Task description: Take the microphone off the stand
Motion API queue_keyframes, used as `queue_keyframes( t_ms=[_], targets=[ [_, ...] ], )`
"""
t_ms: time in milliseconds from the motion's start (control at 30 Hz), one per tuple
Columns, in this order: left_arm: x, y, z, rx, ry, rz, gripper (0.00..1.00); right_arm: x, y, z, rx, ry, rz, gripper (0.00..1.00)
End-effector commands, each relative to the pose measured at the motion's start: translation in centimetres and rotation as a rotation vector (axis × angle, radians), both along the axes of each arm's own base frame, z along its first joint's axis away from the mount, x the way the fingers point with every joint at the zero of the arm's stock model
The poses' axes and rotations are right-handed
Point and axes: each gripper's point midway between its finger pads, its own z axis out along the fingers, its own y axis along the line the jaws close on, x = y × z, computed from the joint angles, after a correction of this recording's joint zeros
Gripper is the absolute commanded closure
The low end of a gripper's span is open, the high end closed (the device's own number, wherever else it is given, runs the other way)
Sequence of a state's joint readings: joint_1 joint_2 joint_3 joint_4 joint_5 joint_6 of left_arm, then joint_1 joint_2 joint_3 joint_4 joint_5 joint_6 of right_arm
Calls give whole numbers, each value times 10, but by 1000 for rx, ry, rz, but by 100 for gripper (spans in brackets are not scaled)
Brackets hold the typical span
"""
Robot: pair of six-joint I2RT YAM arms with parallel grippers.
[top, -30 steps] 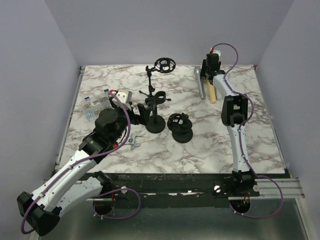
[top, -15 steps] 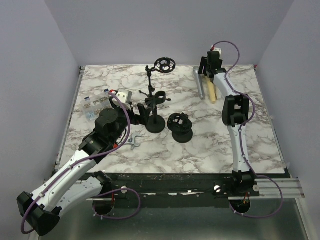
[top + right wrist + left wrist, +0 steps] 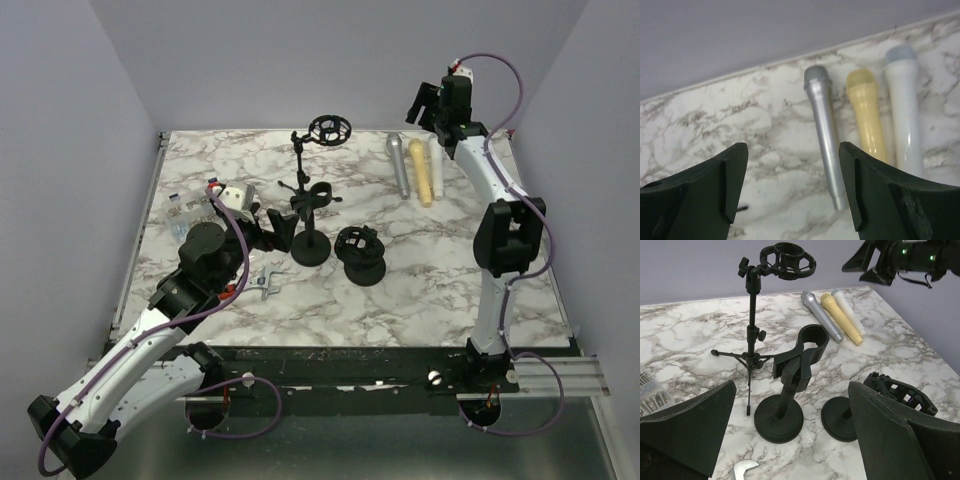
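Three microphones lie side by side on the table at the back right: grey, yellow and white. They also show in the right wrist view: grey, yellow, white. The round-base clip stand stands mid-table and its clip holds nothing. My left gripper is open and empty just left of that stand, with the stand's base between its fingers in the left wrist view. My right gripper is open and empty, raised above the microphones.
A tripod stand with a shock mount stands behind the clip stand. A short shock-mount stand stands to its right. A box of small parts and a metal bracket lie on the left.
My right gripper has lifted up and back to the right, away from the microphones, uncovering the white one. My left arm has drawn back slightly toward the left.
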State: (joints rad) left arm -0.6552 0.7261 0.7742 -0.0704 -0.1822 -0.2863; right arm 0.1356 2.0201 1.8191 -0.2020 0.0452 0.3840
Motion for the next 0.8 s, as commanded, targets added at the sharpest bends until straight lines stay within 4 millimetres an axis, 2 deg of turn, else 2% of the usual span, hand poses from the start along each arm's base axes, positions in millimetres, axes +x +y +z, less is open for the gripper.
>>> queue_keyframes(
  t_ms=[0, 200, 400, 600, 767],
  targets=[
    [-9, -1, 23, -52, -39, -30, 1, -49, 43, -30, 205, 76, 142, 19],
    [-11, -1, 26, -53, -43, -38, 1, -112, 68, -50, 334, 119, 224, 19],
    [-9, 2, 25, -43, -49, -21, 1, -160, 75, -75, 376, 182, 286, 17],
    [-7, 1, 21, -30, -37, -15, 1, -179, 92, -94, 436, 234, 394, 16],
    [-3, 6, 18, -8, -35, 16, 1, -180, 108, -88, 549, 223, 456, 16]
  ],
)
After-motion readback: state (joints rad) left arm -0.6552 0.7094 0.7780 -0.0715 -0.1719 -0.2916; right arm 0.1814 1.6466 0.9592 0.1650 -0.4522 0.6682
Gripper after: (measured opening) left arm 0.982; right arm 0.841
